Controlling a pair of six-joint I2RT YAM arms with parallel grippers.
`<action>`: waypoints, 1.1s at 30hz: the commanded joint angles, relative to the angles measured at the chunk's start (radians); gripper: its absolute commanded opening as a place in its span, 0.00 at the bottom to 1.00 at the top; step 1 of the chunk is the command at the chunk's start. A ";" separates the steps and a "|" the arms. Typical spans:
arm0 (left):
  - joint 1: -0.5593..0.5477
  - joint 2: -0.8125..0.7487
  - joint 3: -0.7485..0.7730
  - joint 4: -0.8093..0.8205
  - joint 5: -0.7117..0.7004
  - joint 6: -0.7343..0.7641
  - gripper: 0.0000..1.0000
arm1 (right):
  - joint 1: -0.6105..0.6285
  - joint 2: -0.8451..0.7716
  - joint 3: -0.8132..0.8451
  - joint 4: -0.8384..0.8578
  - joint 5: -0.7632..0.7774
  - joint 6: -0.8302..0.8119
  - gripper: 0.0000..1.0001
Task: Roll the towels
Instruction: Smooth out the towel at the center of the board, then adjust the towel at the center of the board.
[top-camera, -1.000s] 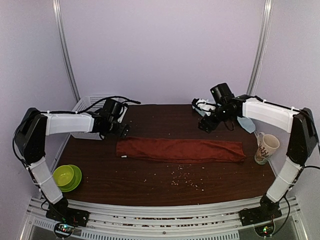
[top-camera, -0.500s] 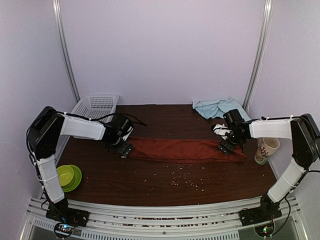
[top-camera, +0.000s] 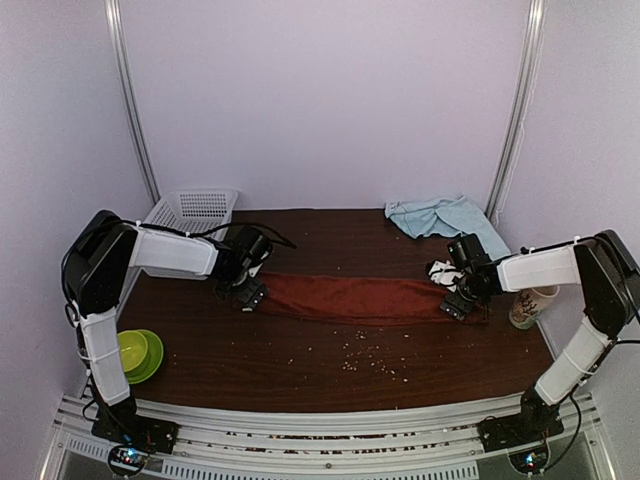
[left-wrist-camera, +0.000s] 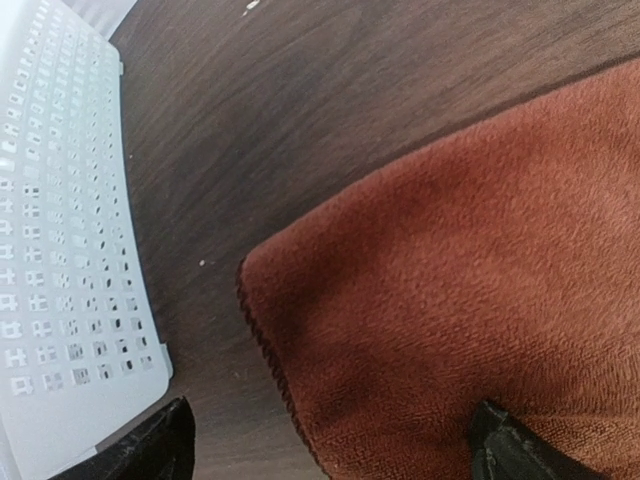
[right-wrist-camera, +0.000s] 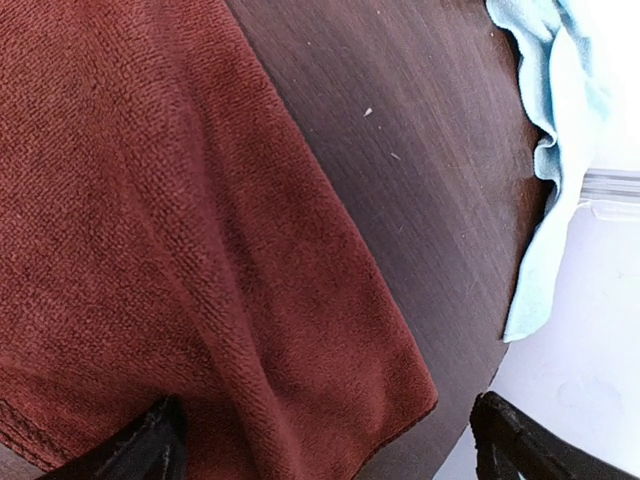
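Currently the rust-red towel (top-camera: 360, 300) lies flat on the desk (top-camera: 250, 350), spread as a long strip. Its long axis runs left to right across the working area, roughly parallel to the near edge.

Left arm: the left end effector (top-camera: 245, 293) is low over the towel's left short end. Its jaws stand wide open and grip nothing. In the left wrist view a corner of that end sits between the fingertips, one tip over cloth and the other over bare wood beside the white perforated basket (left-wrist-camera: 60, 220).

Right arm: the right end effector (top-camera: 455, 300) is low over the towel's right short end. Its jaws are likewise spread wide and hold nothing. In the right wrist view the end of the cloth lies between the tips, with a soft fold running along it.

Key relation: each arm is at its own end of the strip, and neither is clearly nearer. The cloth extends from each end effector inward, toward the middle of the desk. A roll would probably travel along the long axis, so one short end needs pinching and turning over toward the opposite end.

The light-blue towel (top-camera: 440, 215) lies crumpled at the far right corner, well apart from the red one and nearer the right arm. It looks unrolled. A mug (top-camera: 530, 295) stands just beyond the towel's right end.
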 joint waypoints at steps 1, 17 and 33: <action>0.004 0.019 -0.015 -0.132 -0.071 0.016 0.98 | 0.001 0.012 -0.026 0.001 0.078 -0.061 1.00; 0.004 -0.119 -0.052 -0.164 -0.080 0.057 0.98 | -0.029 -0.149 0.138 -0.320 -0.170 -0.046 1.00; 0.027 -0.143 0.092 -0.033 -0.065 0.118 0.98 | -0.150 0.056 0.211 -0.128 0.060 0.033 0.97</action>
